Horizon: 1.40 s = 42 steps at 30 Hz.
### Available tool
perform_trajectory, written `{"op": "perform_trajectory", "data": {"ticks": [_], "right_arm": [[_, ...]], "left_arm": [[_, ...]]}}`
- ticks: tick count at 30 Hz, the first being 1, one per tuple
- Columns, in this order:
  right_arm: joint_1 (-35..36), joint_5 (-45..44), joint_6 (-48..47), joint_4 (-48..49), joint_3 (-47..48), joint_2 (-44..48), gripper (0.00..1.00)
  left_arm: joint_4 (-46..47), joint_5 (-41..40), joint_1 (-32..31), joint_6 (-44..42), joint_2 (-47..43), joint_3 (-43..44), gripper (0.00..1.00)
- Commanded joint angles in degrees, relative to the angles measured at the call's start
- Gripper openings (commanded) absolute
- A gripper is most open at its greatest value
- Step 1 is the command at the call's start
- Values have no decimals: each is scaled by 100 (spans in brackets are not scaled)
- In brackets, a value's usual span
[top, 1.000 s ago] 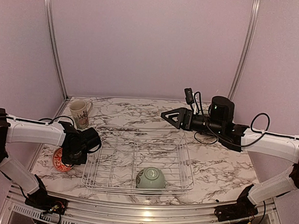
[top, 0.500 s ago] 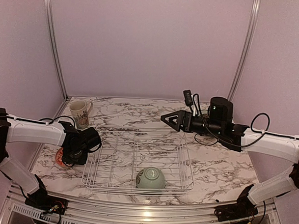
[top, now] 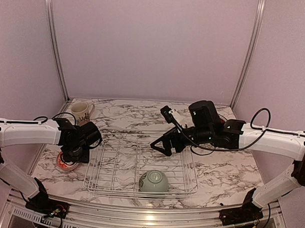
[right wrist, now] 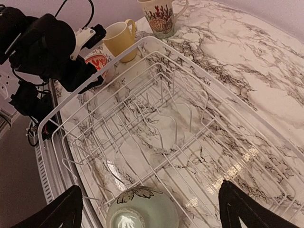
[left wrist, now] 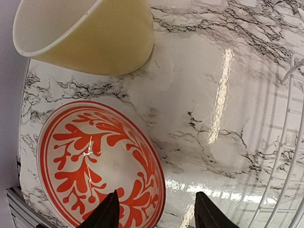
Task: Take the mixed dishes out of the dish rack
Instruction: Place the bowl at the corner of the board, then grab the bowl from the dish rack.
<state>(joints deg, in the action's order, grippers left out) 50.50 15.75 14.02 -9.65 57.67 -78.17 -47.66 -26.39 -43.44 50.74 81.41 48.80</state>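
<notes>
Pale green bowl (top: 153,181) sits in wire rack (top: 120,163), near side. Likely glazed ceramic: rigid, slick, breakable; pinch across rim. Right gripper (top: 159,146) spread wide above rack, empty. Left gripper (left wrist: 156,216) spread, empty.

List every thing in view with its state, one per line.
pale green bowl: in the rack, near edge, apparently upside down.
dish rack: on the table, holding only that bowl.
white-and-red bowl: upright on the table, empty.
yellow cup: upright on the table.
patterned mug: upright on the table.
left gripper: open, empty, above the white-and-red bowl.
right gripper: open, empty, above the rack.
</notes>
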Motion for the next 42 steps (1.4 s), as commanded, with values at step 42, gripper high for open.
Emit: {"op": "perform_trajectory", "data": {"ticks": [42], "right_arm": [[1650,-1448,-910,-2356,868,-1514,76]], "left_arm": [[738,757,5,-1110,-2220,1520,85]]}}
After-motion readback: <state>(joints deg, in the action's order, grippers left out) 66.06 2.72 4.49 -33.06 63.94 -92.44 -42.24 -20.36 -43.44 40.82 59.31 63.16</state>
